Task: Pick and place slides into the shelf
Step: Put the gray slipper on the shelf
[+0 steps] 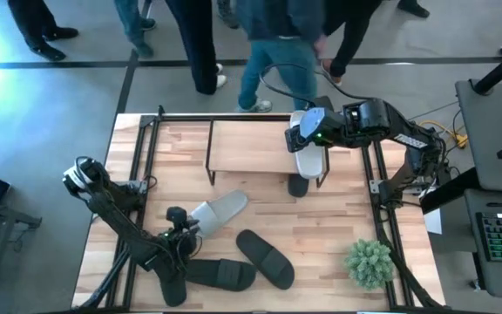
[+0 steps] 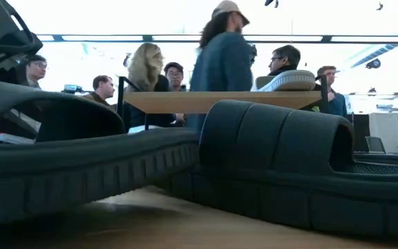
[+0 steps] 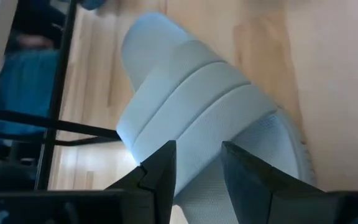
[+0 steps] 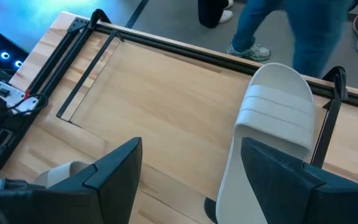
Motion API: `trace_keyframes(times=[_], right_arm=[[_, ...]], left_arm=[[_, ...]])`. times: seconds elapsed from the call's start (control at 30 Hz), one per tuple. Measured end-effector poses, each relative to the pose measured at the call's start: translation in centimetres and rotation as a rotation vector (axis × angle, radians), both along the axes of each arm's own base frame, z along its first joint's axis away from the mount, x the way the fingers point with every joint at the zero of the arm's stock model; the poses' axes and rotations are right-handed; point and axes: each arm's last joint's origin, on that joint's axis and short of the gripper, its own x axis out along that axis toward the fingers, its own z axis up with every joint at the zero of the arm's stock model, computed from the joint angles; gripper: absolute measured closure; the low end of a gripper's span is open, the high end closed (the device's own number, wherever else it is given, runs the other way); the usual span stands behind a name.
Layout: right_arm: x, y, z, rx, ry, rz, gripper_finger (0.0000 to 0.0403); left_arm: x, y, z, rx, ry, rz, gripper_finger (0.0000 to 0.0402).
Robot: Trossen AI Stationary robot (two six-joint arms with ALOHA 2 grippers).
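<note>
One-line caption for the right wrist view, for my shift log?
Open right gripper above the shelf, a white slide lying at its end.

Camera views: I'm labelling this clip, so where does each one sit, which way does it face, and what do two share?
High: overhead, straight down on the table, both arms, shelf.
Low: table-top height, level past dark slides toward the shelf and people; the left gripper shows at the upper left.
Left wrist: past the left gripper at a white slide.
Right wrist: past the open right gripper at the shelf-top white slide.
Shared: that shelf-top slide also shows in the high and low views.
</note>
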Motion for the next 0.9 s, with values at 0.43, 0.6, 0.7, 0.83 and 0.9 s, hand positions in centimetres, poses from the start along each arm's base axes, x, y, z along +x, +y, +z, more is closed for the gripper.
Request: trace_keyframes(times=[0.43, 0.6, 0.7, 0.83, 0.9], right_arm=[[0.0, 0.0, 0.0, 0.001, 0.000, 0.001, 0.0138], [0.0, 0.0, 0.0, 0.001, 0.000, 0.001, 0.0138], [0.0, 0.0, 0.0, 0.001, 0.001, 0.002, 0.0138], [0.0, 0.0, 0.0, 0.002, 0.002, 0.006, 0.0138], [0.0, 0.0, 0.0, 0.000, 0.004, 0.009, 0.0138]], left_arm=[[0.2, 0.3, -0.3, -0.012, 0.037, 0.020, 0.0288], [-0.2, 0.3, -0.5, -0.041, 0.216, -0.039, 0.0288], [-0.4, 0.2, -0.1, -0.015, 0.258, -0.095, 0.0288], [0.1, 0.5, -0.1, -0.016, 0.222, -0.074, 0.0288], [0.1, 0.5, -0.1, -0.014, 0.222, -0.073, 0.0288]])
